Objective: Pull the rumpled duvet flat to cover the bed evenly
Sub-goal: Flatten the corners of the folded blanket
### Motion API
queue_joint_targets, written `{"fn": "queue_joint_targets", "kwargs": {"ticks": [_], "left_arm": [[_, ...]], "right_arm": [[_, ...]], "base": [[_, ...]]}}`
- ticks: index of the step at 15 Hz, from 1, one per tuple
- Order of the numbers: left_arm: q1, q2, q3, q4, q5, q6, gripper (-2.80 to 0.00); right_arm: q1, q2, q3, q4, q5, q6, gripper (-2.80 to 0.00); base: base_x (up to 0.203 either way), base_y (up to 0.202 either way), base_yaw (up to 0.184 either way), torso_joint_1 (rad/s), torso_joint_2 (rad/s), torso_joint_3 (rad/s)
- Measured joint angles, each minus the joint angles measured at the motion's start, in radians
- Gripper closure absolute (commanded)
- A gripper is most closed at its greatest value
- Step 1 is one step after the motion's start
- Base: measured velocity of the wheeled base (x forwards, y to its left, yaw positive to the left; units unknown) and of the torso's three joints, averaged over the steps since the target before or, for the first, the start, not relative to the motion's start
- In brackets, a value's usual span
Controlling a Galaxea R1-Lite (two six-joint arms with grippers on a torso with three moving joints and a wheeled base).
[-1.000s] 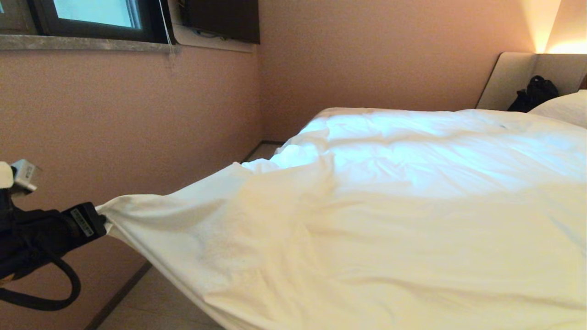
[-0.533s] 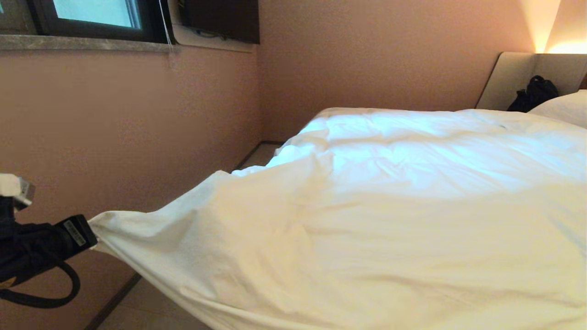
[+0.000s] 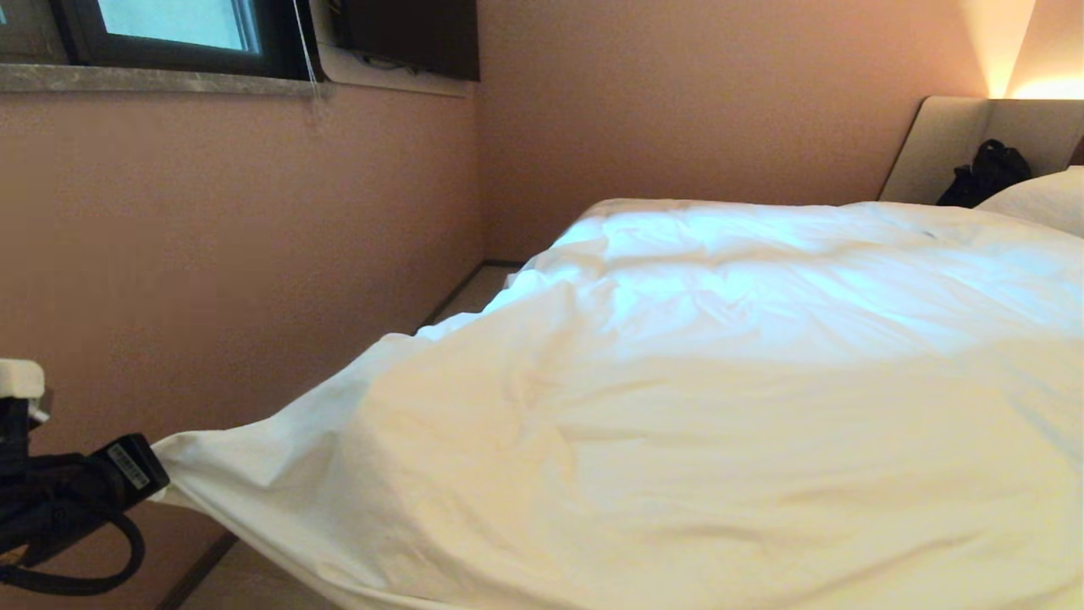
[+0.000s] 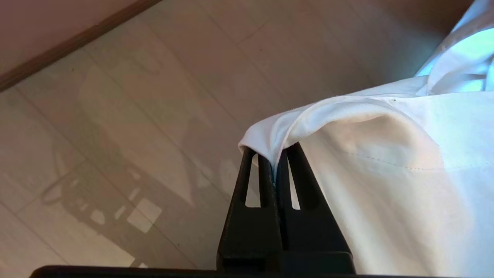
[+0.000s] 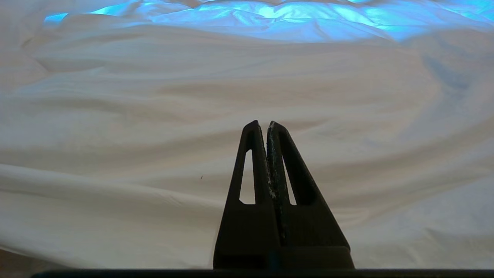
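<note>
The black left gripper (image 3: 157, 474) has dropped lower and further out from the bed (image 3: 974, 152), jaws clamped on the puffy white duvet (image 3: 677, 407) corner, stretching it off the mattress edge; next, lay it down evenly, while the right gripper (image 5: 267, 123) hangs clenched, empty.

A bedroom, perhaps in a hotel, is shown: a bed (image 3: 948, 144) with a padded headboard, white duvet (image 3: 677, 407) and pillow (image 3: 1037, 199) is set against pink walls (image 3: 237, 237), beneath a window (image 3: 161, 34) and wall-mounted television (image 3: 406, 34), with a lamp glow (image 3: 1046, 85) behind the headboard.
</note>
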Motion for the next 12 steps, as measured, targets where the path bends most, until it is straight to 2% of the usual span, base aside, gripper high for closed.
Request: {"fn": "queue_joint_targets", "kwargs": {"ticks": [5,12], "left_arm": [[0.024,0.000,0.038,-0.001,0.001,-0.009,0.00],[0.029,-0.031,0.154,-0.001,-0.004,-0.024,0.00]], "right_arm": [[0.000,0.000,0.000,0.000,0.000,0.000,0.00],[0.000,0.000,0.000,0.000,0.000,0.000,0.00]], "base": [[0.000,0.000,0.000,0.000,0.00,0.000],[0.000,0.000,0.000,0.000,0.00,0.000]]}}
